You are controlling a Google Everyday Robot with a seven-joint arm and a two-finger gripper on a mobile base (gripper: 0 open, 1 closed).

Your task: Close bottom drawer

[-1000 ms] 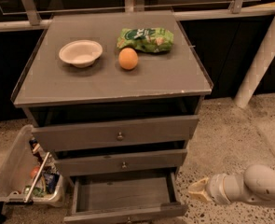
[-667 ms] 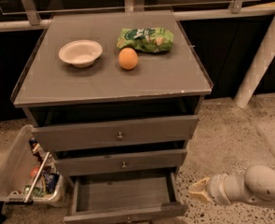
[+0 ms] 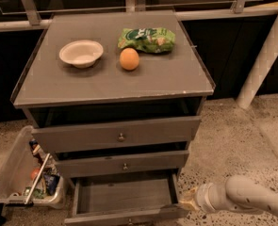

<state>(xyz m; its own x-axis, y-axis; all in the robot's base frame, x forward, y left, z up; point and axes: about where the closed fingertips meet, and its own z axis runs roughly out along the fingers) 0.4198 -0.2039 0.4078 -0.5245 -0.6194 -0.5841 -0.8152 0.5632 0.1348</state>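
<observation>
The bottom drawer (image 3: 124, 196) of a grey three-drawer cabinet stands pulled well out at the foot of the frame, its shallow inside bare and its slim front panel cut off by the lower edge of the camera view. The robot's hand (image 3: 189, 204) sits low at the drawer's right front corner, right against it, at the end of a pale arm (image 3: 251, 200) that reaches in from the lower right; whether the hand is open or closed cannot be told, and it has nothing visibly in its hold. Above, the middle drawer (image 3: 124, 164) and the top drawer (image 3: 117, 134) sit further in, each with a small round knob. On the counter (image 3: 82, 86) are a white bowl (image 3: 81, 53), an orange (image 3: 129, 59) just to its right, and a green snack bag (image 3: 146, 39) behind the orange. A clear plastic bin (image 3: 9, 173) of odds and ends leans beside the cabinet's left side on the speckled floor (image 3: 233, 140), and a white post (image 3: 265, 55) slants up at right
</observation>
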